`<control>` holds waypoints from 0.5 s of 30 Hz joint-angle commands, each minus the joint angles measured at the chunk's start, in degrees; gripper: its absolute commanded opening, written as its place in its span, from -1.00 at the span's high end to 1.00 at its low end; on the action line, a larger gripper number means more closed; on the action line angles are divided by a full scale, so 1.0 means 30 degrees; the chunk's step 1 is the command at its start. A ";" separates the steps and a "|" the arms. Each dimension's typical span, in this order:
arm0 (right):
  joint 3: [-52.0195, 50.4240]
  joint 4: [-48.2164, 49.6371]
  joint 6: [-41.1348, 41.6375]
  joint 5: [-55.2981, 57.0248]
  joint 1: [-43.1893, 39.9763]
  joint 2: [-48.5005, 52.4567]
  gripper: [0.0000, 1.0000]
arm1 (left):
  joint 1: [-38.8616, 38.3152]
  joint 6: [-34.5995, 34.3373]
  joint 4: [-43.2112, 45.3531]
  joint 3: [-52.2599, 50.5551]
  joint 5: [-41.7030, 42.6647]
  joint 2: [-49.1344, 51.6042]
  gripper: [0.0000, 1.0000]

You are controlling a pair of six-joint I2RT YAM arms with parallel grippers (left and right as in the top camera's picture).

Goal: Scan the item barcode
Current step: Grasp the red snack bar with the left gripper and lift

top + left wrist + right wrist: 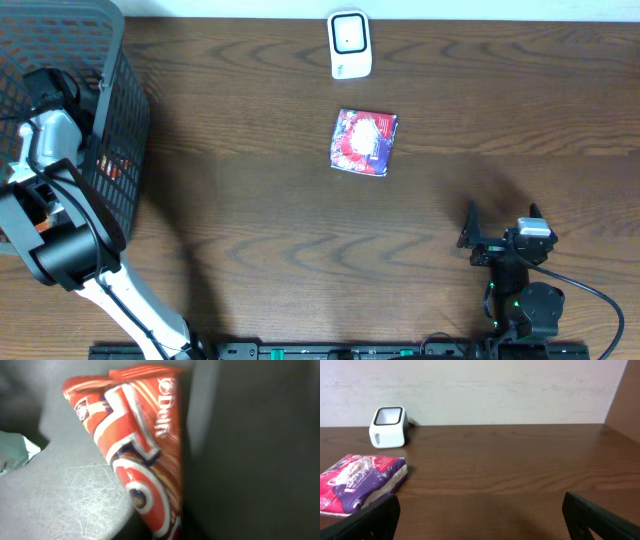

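Note:
A red snack packet (135, 445) with white and blue print fills the left wrist view, inside the black mesh basket (120, 90) at the table's far left. My left gripper (167, 532) is shut on the packet's lower edge. From overhead the left arm (45, 140) reaches down into the basket, its fingers hidden by the mesh. The white barcode scanner (350, 45) stands at the table's back middle, its window facing up. My right gripper (500, 228) rests open near the front right, nothing between its fingers (600, 520).
A purple and red packet (364, 141) lies flat on the table in front of the scanner (389, 426), and shows at the left of the right wrist view (360, 482). A pale teal packet (15, 452) lies beside the red one in the basket.

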 commanded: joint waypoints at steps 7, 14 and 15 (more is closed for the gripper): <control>-0.0015 -0.0066 0.0197 -0.0029 0.0160 -0.0102 -0.99 | 0.0051 -0.0007 -0.1778 -0.0117 0.0087 -0.2892 0.86; -0.0015 -0.0066 0.0197 -0.0029 0.0160 -0.0102 -0.98 | 0.0051 -0.0342 -0.1996 -0.0109 0.1457 -0.8590 0.85; -0.0015 -0.0066 0.0197 -0.0029 0.0160 -0.0102 -0.99 | 0.0051 -0.0707 -0.1931 -0.0109 0.1435 -0.9318 0.85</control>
